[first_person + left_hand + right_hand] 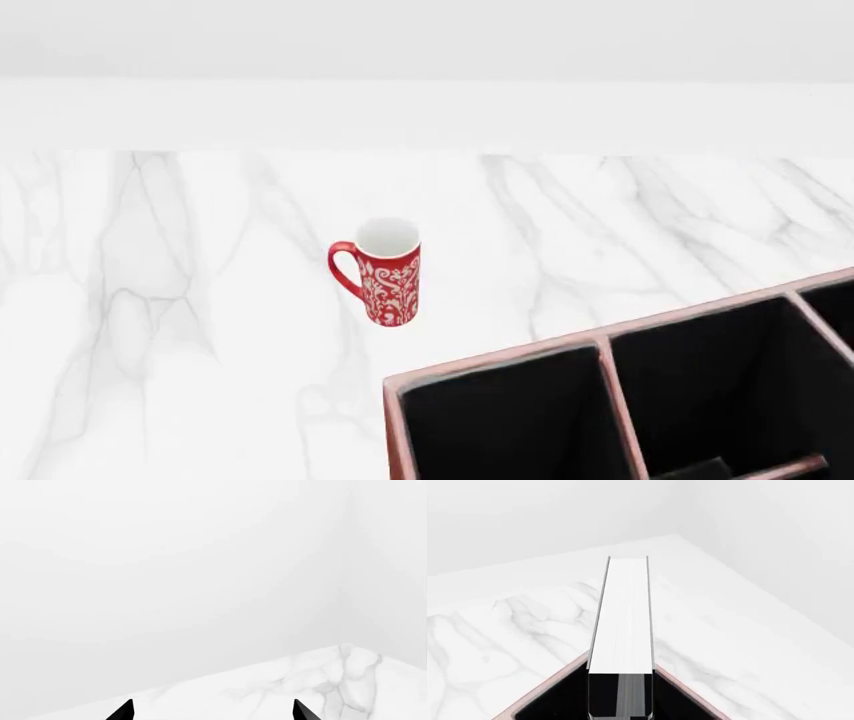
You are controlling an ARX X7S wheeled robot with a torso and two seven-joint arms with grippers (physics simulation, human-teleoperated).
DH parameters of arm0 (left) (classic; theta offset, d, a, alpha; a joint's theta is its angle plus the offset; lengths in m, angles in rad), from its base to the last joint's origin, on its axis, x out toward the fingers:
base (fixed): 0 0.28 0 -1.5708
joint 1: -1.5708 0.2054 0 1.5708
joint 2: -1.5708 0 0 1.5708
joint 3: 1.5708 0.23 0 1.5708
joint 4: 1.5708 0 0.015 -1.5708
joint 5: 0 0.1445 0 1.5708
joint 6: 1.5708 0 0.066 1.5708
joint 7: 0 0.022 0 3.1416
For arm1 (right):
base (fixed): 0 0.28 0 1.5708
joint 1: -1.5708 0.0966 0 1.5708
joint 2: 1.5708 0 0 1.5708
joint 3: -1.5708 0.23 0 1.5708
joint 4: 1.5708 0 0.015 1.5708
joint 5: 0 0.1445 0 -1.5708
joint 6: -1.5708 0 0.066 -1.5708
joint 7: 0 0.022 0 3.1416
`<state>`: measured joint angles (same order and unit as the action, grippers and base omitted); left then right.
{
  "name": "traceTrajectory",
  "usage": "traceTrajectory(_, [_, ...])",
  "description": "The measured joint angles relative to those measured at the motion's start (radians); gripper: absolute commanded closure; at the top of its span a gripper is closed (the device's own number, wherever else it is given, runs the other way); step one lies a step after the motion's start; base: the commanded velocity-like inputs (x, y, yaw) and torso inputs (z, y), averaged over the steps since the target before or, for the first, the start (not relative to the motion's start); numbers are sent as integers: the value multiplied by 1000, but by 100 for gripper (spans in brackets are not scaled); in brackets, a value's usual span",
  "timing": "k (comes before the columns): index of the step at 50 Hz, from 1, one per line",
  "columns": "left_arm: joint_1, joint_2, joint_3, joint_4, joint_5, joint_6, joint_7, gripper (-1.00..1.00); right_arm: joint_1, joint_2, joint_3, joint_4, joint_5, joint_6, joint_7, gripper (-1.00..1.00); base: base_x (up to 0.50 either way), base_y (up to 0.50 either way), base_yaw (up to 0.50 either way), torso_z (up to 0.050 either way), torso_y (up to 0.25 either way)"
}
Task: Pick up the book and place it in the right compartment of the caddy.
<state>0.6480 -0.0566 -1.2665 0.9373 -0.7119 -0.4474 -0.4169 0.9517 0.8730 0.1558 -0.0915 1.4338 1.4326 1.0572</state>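
Our right wrist view shows the book (622, 615) edge-on, white pages toward the camera, above a corner of the caddy (684, 690); we cannot tell how the right fingers stand. Our left fingers (306, 712) are apart over the marble bench (280, 685). A mug (380, 271) stands near the caddy.

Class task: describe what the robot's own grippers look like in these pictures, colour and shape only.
Little shows. In the left wrist view, the left gripper appears only as two plain black, pointed, wedge-shaped fingertips, with no markings or cables visible. The right gripper is not visible in its wrist view, and the head view shows no arms.
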Motion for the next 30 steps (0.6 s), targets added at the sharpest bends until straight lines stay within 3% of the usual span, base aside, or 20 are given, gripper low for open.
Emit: traceTrajectory(30, [1, -1, 18, -1, 17, 8, -4, -100, -95, -5, -38, 19, -52, -90, -67, 100, 0, 0, 0, 0, 1])
